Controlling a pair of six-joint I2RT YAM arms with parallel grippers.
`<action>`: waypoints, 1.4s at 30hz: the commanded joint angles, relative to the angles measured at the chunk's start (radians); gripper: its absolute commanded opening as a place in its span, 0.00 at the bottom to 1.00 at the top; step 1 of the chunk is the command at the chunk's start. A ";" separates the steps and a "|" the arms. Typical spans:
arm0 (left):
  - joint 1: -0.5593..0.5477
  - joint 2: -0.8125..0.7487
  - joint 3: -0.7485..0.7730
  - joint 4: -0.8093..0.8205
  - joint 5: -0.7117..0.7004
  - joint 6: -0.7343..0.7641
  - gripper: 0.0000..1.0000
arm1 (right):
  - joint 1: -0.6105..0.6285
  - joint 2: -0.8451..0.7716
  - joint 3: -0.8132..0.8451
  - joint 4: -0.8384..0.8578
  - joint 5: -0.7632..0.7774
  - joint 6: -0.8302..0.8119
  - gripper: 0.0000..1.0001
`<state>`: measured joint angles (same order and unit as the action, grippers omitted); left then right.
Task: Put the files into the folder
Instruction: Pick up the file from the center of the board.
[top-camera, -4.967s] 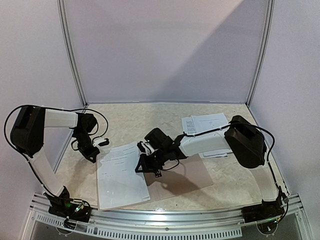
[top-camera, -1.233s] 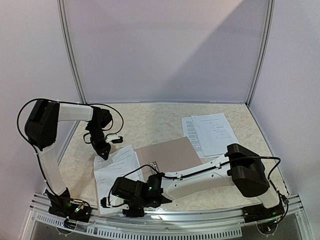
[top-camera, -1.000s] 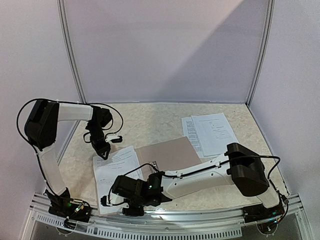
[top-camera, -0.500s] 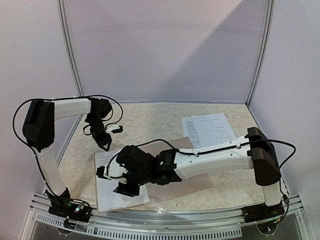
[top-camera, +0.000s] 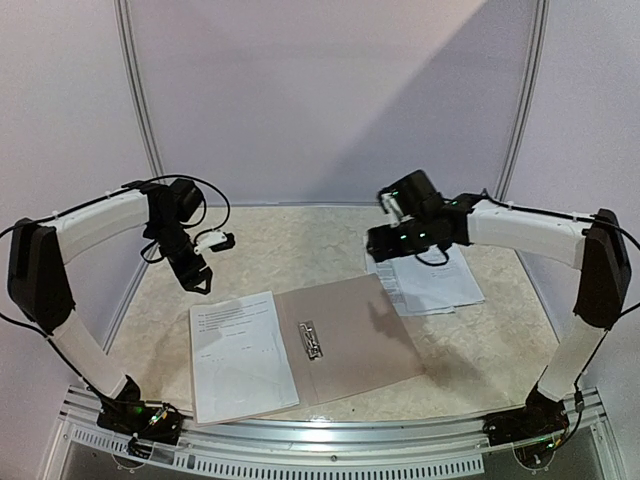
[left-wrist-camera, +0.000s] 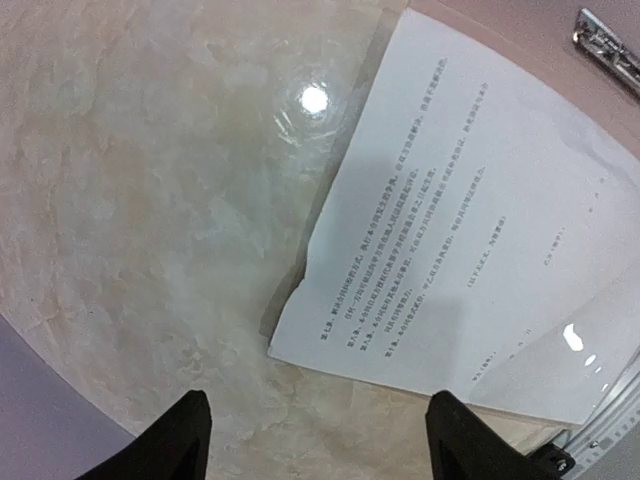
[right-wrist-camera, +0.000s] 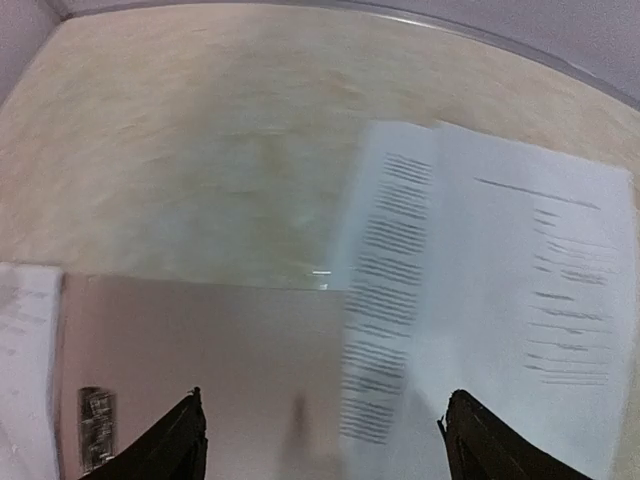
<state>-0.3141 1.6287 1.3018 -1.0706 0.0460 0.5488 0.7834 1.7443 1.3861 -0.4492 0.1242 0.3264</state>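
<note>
The flat taupe grey-brown folder (top-camera: 355, 335) lies opened out on the near middle of the pale marbled table (top-camera: 300, 240). Its spread runs left to right. Its spine runs near to far, with the far end leaning a little left, and the small metal clip (top-camera: 312, 340) sits along that spine. On the folder's left half lies a white printed sheet in a glossy clear sleeve (top-camera: 240, 355), long axis near to far, its lines of black text gathered toward the far end. In the left wrist view the sleeve catches glare and the print shows as rows of small characters, too fine to read. The bare right half of the folder carries nothing. A fanned stack of white printed sheets (top-camera: 440, 280) rests on the table at the far right, just beyond the folder's far right corner, also lengthwise near to far. In the right wrist view its text is blurred and unreadable. The left gripper (top-camera: 197, 280) hangs above the table at the far left, off the sheet's far left corner, its fingers spread wide with nothing between them. The right gripper (top-camera: 385, 245) hangs over the left edge of the stack, its fingers likewise wide apart and empty. No brand or label can be made out.
</note>
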 joint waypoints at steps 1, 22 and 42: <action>-0.010 -0.040 -0.046 -0.013 0.019 0.020 0.78 | -0.247 -0.061 -0.063 -0.215 0.072 0.081 0.84; -0.022 -0.004 -0.085 0.018 0.014 0.019 0.79 | -0.723 0.450 0.231 -0.245 -0.295 -0.091 0.52; -0.024 0.025 -0.072 0.020 0.012 0.022 0.79 | -0.724 0.332 0.180 -0.218 -0.338 -0.102 0.00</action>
<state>-0.3210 1.6398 1.2266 -1.0595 0.0517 0.5579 0.0578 2.1551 1.5978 -0.6811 -0.1459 0.2367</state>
